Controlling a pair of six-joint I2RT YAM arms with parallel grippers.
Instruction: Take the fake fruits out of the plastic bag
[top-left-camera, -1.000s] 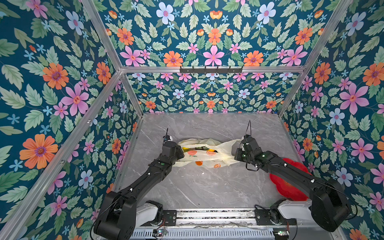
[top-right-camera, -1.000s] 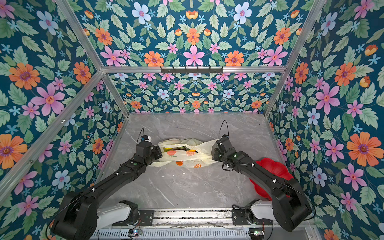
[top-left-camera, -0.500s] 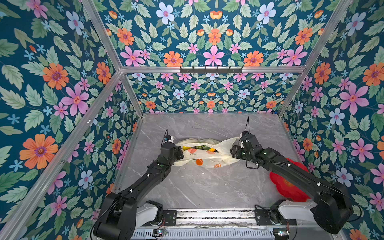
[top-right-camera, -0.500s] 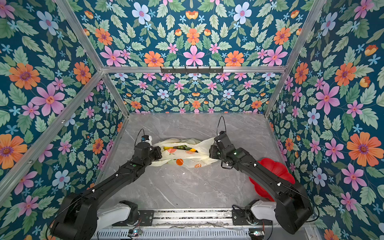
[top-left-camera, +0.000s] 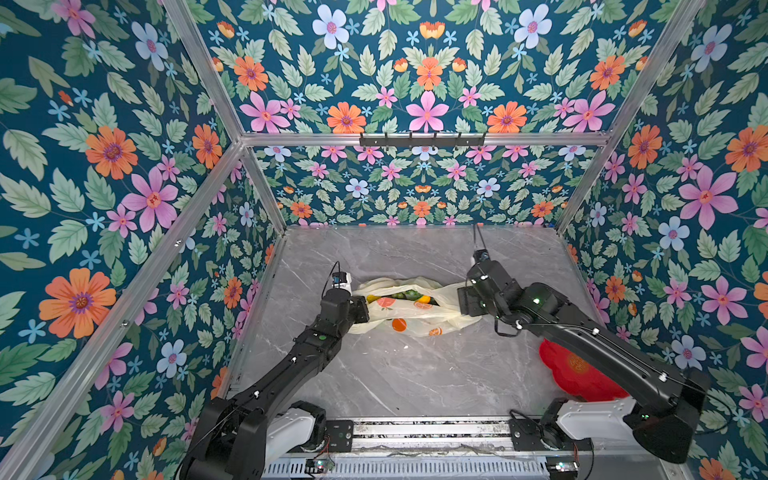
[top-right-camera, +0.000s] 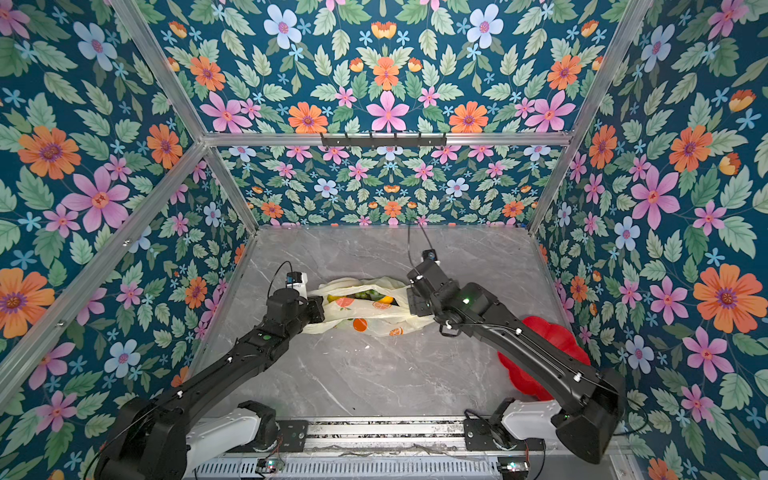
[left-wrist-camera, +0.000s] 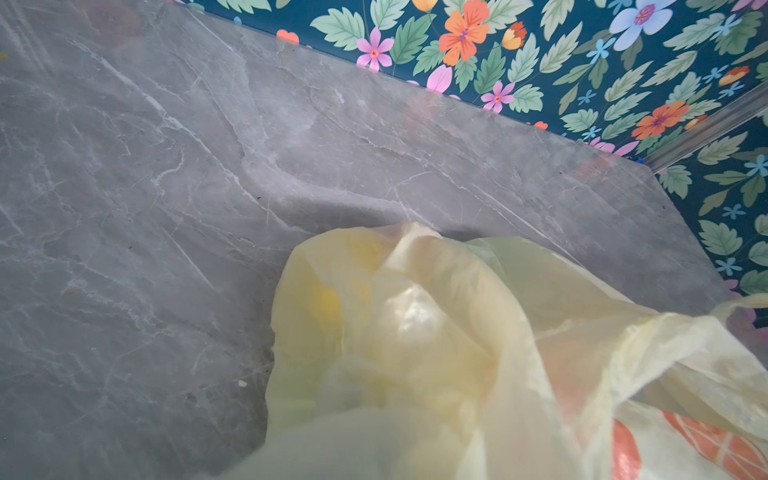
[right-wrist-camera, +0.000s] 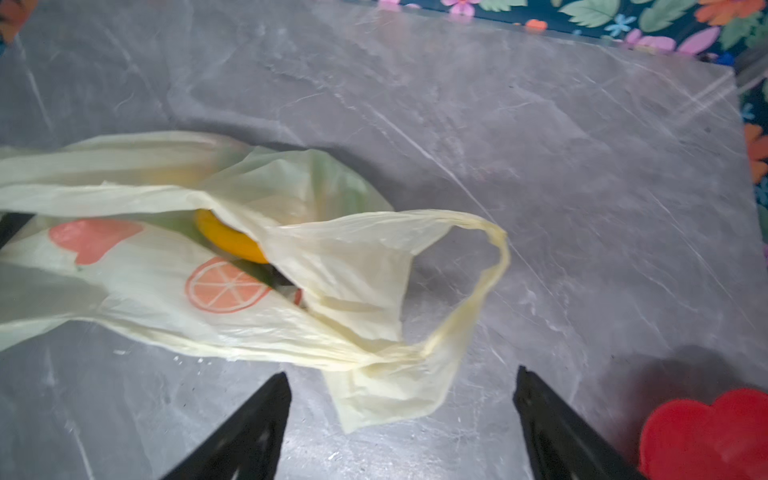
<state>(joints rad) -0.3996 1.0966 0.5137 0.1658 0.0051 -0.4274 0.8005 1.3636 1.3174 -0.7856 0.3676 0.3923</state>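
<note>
The pale-yellow plastic bag (top-left-camera: 415, 320) (top-right-camera: 365, 318) lies on the grey marble table, its mouth gaping upward. Fake fruits show in the mouth in both top views, green ones and a yellow one (top-left-camera: 423, 298). The right wrist view shows a yellow fruit (right-wrist-camera: 228, 239) inside. My left gripper (top-left-camera: 360, 311) is shut on the bag's left end; bag film (left-wrist-camera: 415, 353) covers the lower right of the left wrist view and hides the fingers. My right gripper (right-wrist-camera: 401, 371) (top-left-camera: 467, 301) stands open at the bag's right end, holding nothing. The slack loop handle (right-wrist-camera: 478, 270) lies before its fingers.
A red flower-shaped dish (top-left-camera: 582, 370) (right-wrist-camera: 706, 436) sits at the right near the front, partly under my right arm. Floral walls close the table on three sides. Bare marble (top-left-camera: 407, 374) lies in front of the bag and behind it.
My right gripper has opened and let go of the bag's right handle, which now lies slack. The left gripper stays shut on the bag's left end.
</note>
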